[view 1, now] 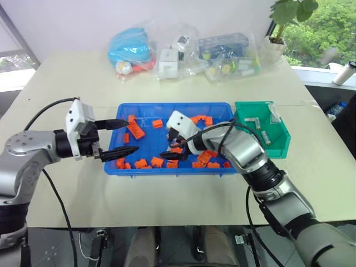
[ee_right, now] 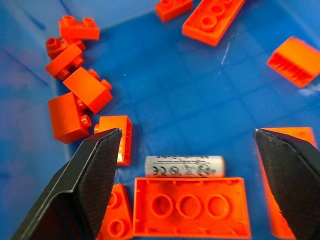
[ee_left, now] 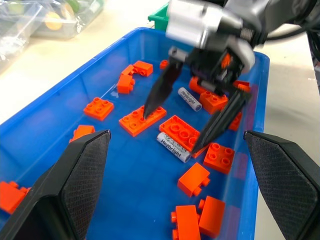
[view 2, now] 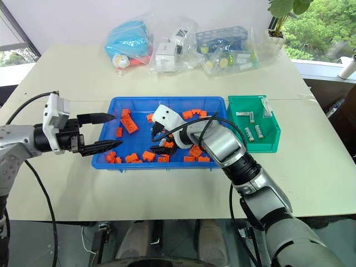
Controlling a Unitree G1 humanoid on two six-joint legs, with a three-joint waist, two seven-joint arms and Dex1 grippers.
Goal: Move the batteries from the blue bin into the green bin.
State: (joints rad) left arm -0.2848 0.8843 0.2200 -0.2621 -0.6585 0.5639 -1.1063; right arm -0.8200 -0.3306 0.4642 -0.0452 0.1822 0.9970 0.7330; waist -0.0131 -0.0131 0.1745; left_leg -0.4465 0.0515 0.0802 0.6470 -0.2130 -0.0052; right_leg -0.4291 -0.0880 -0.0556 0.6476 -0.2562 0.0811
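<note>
Left wrist view: right gripper [ee_left: 195, 125] over the middle of the blue bin [ee_left: 45, 125], its 2 black fingers [ee_left: 160, 92] spread wide and empty, tips down among orange bricks [ee_left: 142, 120]. 2 batteries [ee_left: 173, 146] on the bin floor here: one lying between the two tips, just beside a long brick; the other [ee_left: 190, 99] further back, under the wrist. Left gripper's [ee_left: 177, 190] own fingers parted wide too, holding nothing, framing the near part of the bin.

Right wrist view: 1 battery [ee_right: 185, 166] lying flat between the spread fingers [ee_right: 95, 180], touching the edge of a 3-stud orange brick [ee_right: 190, 207]. No contact between finger and battery visible.

Left eye view: blue bin [view 1: 167, 107] in the middle of the pale bench [view 1: 83, 194], scattered with orange bricks. Green bin [view 1: 281, 144] touching or just beside its right end, holding several batteries [view 1: 265, 137] already. Left gripper [view 1: 119, 137] level at the blue bin's left end, upper finger above the rim, lower finger near the front left corner. Right gripper [view 1: 173, 146] reaching in from the right, angled downward over the bin's centre. Clear plastic bags [view 1: 183, 53] of assorted items along the far edge of the bench, a potted plant [view 1: 283, 22] at the far right corner.
</note>
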